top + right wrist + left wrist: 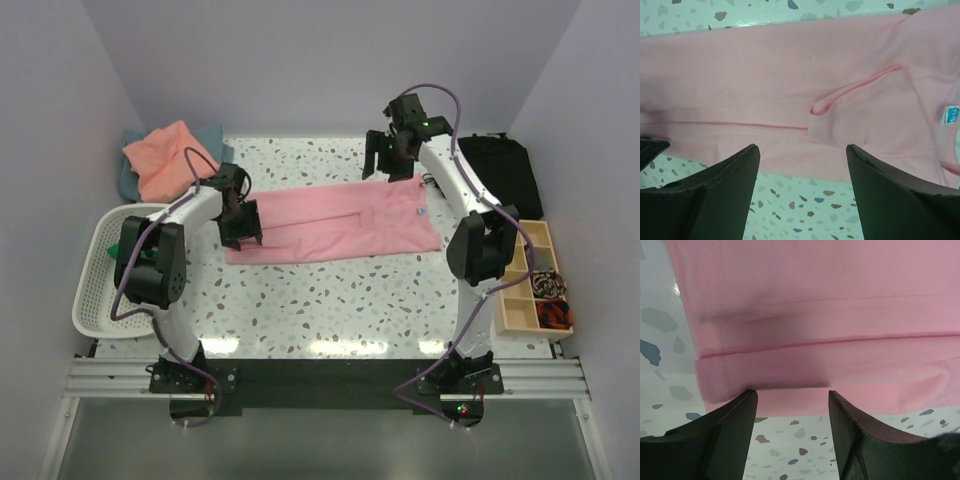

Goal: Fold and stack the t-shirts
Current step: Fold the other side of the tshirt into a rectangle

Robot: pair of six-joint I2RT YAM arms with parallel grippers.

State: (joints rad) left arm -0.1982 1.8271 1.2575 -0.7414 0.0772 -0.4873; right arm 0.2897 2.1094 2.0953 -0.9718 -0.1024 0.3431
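Observation:
The light pink t-shirt (335,222) lies flat mid-table, folded lengthwise into a long band, with its neck label (423,211) at the right end. My left gripper (243,228) is open and empty at the shirt's left end; in the left wrist view (792,395) its tips are right at the shirt's folded hem (815,355). My right gripper (395,160) is open and empty over the shirt's far right edge; the right wrist view (802,150) shows the shirt (765,85) and label (950,116). The salmon-orange shirt (165,158) lies on the grey-blue one (128,178) at the back left.
A white mesh basket (100,270) stands at the left edge with something green (150,262) inside, mostly hidden by the left arm. A black bag (500,175) sits at the back right. A wooden compartment tray (535,280) with small items stands at the right.

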